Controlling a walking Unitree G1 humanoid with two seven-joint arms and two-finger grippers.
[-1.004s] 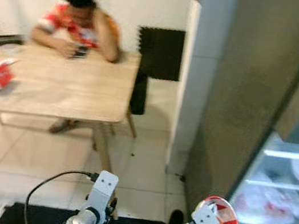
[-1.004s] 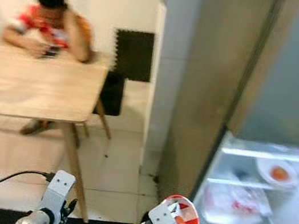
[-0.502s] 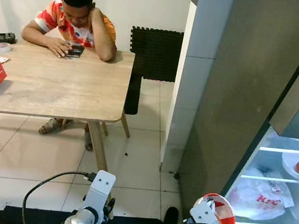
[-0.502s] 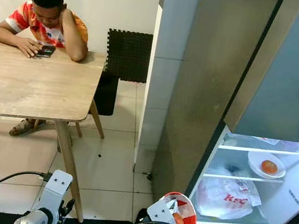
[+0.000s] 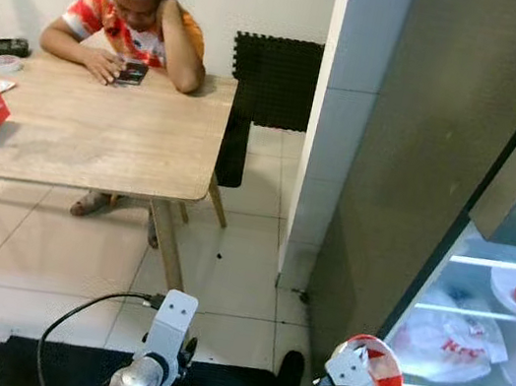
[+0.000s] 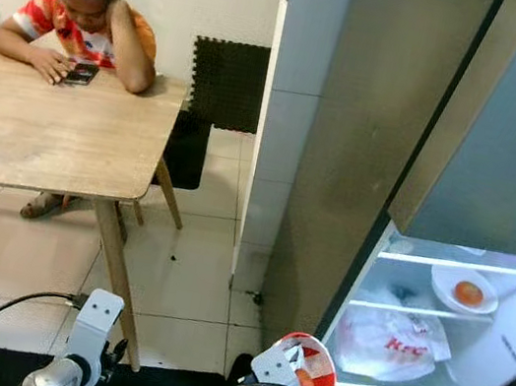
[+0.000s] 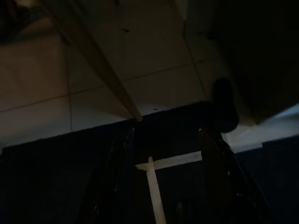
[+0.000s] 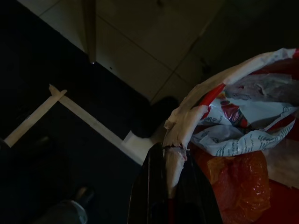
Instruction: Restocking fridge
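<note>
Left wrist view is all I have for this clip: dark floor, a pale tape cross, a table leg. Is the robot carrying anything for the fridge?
Observer: Yes. The right gripper is shut on the rim of a red and white paper bucket with crumpled wrappers inside.
Operator: Is the fridge open?
Observer: Yes. The fridge is lit, with its door swung out, ahead on the robot's right.
Operator: Anything already on its shelves?
Observer: A white bowl holding something orange on the upper shelf, and a white plastic bag with red print on the shelf below.
Operator: Anyone around?
Observer: A person sits at the wooden table, looking at a phone.
</note>
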